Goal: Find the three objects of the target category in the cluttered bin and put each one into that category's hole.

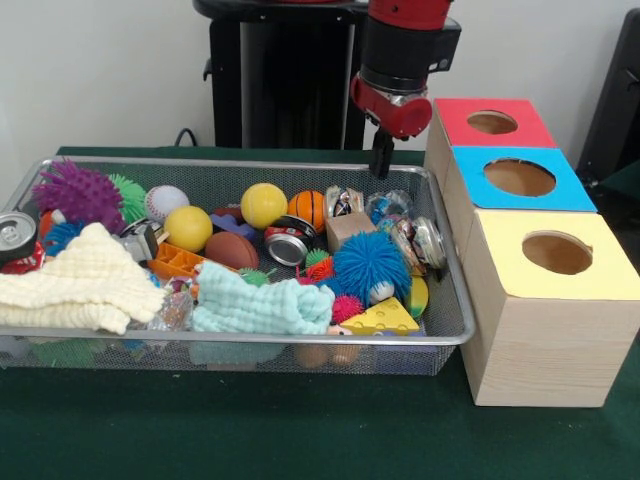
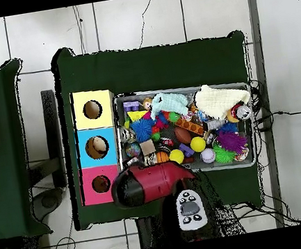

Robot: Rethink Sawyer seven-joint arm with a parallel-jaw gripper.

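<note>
Front view: the black end effector (image 1: 382, 160) hangs closed and empty over the silver mesh bin's (image 1: 452, 325) rim at 1 o'clock, beside the red-topped wooden box (image 1: 455, 122). Overhead view: the red arm (image 2: 152, 181) covers the bin's (image 2: 254, 122) 7 o'clock corner.

The silver wire-mesh bin (image 1: 452, 310) is packed wall to wall, so little bare floor shows between the toys. The tallest obstacles are the fuzzy blue ball (image 1: 370, 264) toward 3 o'clock and the spiky purple ball (image 1: 78, 192) toward 10 o'clock. At 3 o'clock the three wooden boxes' round holes, red (image 1: 491, 122), blue (image 1: 519, 177) and yellow (image 1: 557, 252), lie open from above.
</note>
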